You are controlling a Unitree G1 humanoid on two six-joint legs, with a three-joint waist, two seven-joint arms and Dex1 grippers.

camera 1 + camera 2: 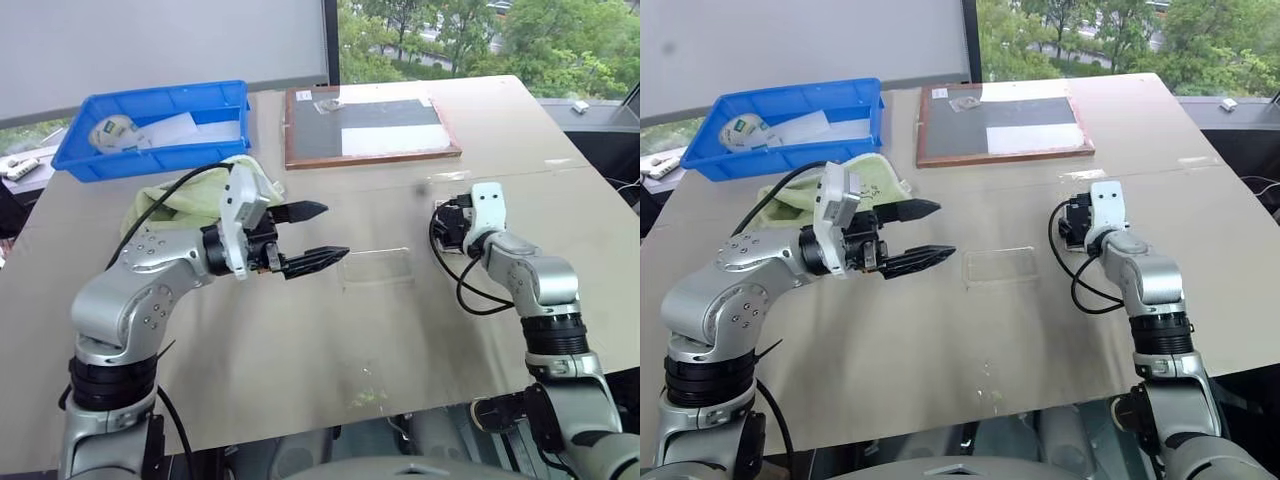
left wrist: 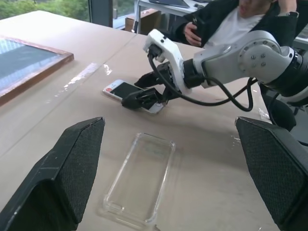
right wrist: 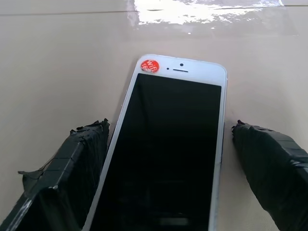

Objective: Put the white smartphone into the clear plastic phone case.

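The white smartphone [image 3: 168,144] lies flat on the table, screen up, with a red sticker at its top corner. My right gripper [image 3: 171,126] is open and straddles it, one black finger on each long side with a gap between pads and phone. In the left wrist view the smartphone [image 2: 118,89] lies just beyond the clear plastic phone case [image 2: 139,179], which lies empty on the table, hollow side up. My left gripper [image 1: 336,230] hovers open above the table, just left of the case [image 1: 378,267], holding nothing.
A blue bin [image 1: 165,97] with paper and a tape roll stands at the back left. A green cloth [image 1: 190,200] lies in front of it. A wood-framed dark board [image 1: 370,125] lies at the back centre. A person [image 2: 231,24] sits past the table's right edge.
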